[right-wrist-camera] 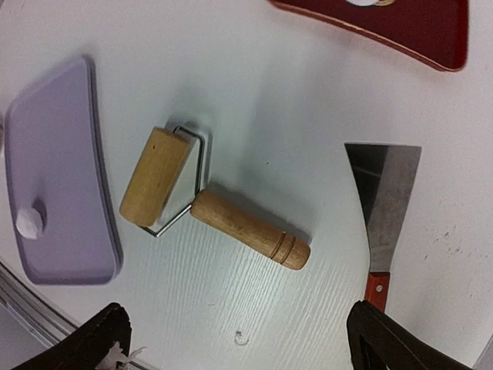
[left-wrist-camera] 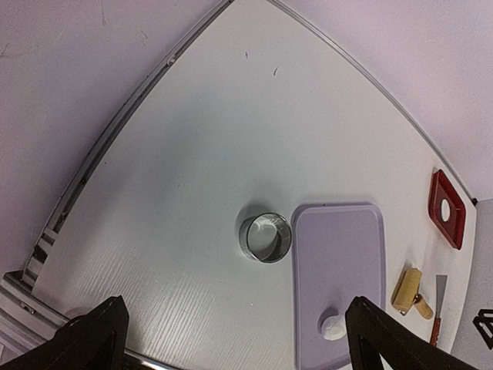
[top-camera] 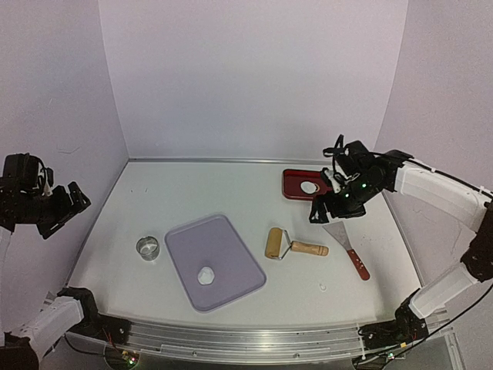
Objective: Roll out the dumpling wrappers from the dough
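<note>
Two grippers, and I read both as spread wide with nothing between their fingers. My right gripper [top-camera: 327, 212] hangs above the table [top-camera: 231, 185], with the wooden roller [top-camera: 286, 245] just below and ahead of it; in its wrist view the roller lies between the two fingertips. From that gripper the dough [top-camera: 206, 275], a small white lump on the lilac board [top-camera: 223, 247], lies well off to its left, past the roller. A round dumpling wrapper [top-camera: 309, 187] rests in the red tray [top-camera: 293, 185] close behind that gripper on its far side, and the scraper [top-camera: 348, 245] lies just to its right. My left gripper [top-camera: 65, 204] is raised out at the table's left edge, well apart from everything. Seen from its wrist, the dough lies far ahead, just inside its right finger, and the ring cutter [top-camera: 148, 247] stands between the fingers, nearer than the board.
</note>
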`<state>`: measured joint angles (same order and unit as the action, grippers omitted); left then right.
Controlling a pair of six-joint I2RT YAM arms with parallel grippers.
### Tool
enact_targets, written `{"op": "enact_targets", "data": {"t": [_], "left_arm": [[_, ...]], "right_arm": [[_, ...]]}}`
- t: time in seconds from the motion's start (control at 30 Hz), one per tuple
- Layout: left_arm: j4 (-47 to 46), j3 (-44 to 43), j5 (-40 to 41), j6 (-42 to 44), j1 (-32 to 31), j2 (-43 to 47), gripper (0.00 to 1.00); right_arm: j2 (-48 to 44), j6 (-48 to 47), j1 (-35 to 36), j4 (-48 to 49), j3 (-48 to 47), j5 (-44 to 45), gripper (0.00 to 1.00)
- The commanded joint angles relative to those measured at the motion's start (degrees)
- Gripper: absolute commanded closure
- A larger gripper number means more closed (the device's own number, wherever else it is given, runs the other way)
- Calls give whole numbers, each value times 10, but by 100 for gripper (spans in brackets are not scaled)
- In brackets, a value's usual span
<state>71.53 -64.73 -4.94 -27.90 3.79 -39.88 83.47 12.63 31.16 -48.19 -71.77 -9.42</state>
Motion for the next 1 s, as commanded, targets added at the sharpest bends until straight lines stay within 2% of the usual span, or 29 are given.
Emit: {"op": "enact_targets", "data": {"t": [0.0,0.17,0.33,0.57,0.7,0.87,0.97], "left_arm": [[-18,4,-9,6,-1,-8,0],[-19,5,-12,7,-1,-15,0],[-19,6,-11,5,-1,-20,0],[-17,6,-5,1,0,-23,0],[-17,7,-4,0,0,-30,0],[-17,6,-1,-3,-1,-40,0],[-16,6,4,-6,-1,-40,0]], "right_arm": [[23,-148,29,-23,11,62,2],[45,-238,31,-16,22,94,2],[69,-337,32,-16,45,76,2],[118,-392,32,2,43,17,3],[157,-413,33,6,33,-2,13],[190,-433,32,25,34,11,17],[200,-434,33,44,34,18,29]]}}
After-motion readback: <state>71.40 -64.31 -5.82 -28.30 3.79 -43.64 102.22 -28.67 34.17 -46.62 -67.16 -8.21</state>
